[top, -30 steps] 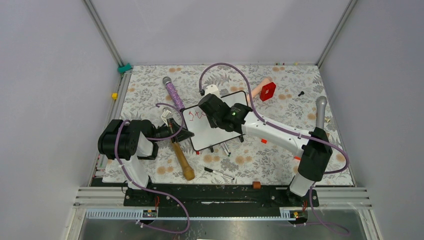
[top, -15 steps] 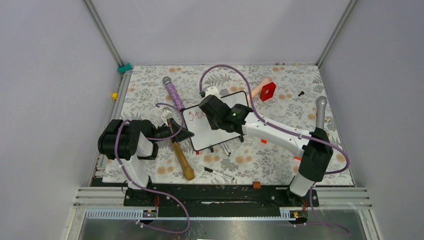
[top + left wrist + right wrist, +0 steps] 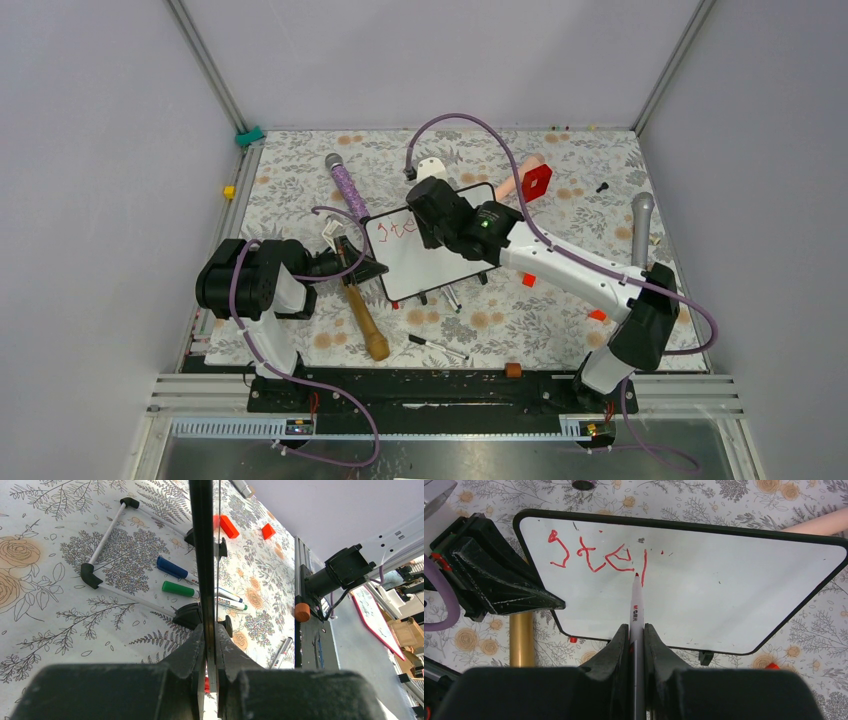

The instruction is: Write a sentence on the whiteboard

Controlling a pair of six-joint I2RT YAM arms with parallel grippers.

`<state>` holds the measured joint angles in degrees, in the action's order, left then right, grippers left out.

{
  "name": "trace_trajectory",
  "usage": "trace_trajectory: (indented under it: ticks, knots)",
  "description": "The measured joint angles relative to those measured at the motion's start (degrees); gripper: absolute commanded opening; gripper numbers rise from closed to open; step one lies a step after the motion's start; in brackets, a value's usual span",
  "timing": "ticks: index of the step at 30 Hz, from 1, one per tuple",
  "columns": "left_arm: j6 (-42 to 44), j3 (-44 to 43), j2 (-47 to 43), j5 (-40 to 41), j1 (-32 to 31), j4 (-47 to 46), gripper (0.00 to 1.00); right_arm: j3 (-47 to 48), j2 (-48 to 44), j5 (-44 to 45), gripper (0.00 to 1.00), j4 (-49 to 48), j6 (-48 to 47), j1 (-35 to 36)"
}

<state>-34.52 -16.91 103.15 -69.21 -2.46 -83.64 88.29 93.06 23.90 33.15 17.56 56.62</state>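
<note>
At the centre of the top view sat the whiteboard (image 3: 425, 265), left edge clenched in the left gripper (image 3: 210, 632), right gripper (image 3: 636, 630) grasping a red marker (image 3: 636, 602), tip at the sentence (image 3: 594, 557), unfinished, in the board's upper left.

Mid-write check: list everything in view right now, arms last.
whiteboard: one, white with black frame, mid-mat
sentence: one, red, top left of the whiteboard, reads "ste" plus a stroke
red-tipped marker: one, pale barrel, tip just above the whiteboard
blue marker: one, blue, mat beneath the whiteboard
green marker: one, green, beside the blue one
black marker: one, black, near edge of mat
wooden handle: one, tan, near-left of the whiteboard
purple tool: one, purple with grey head, far left
red block: one, red, far right of the whiteboard
grey cylinder: one, grey, right edge
left gripper: one, black, shut on the whiteboard's left edge
right gripper: one, black, shut on the red-tipped marker
</note>
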Motion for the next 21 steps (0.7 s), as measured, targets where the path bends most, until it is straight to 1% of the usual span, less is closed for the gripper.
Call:
trace_trajectory:
  ticks: [21]
  knots:
    - [0.0,0.0,0.0,0.0,0.0,0.0,0.0,1.9,2.7,1.0,0.0,-0.8,-2.0,-1.0]
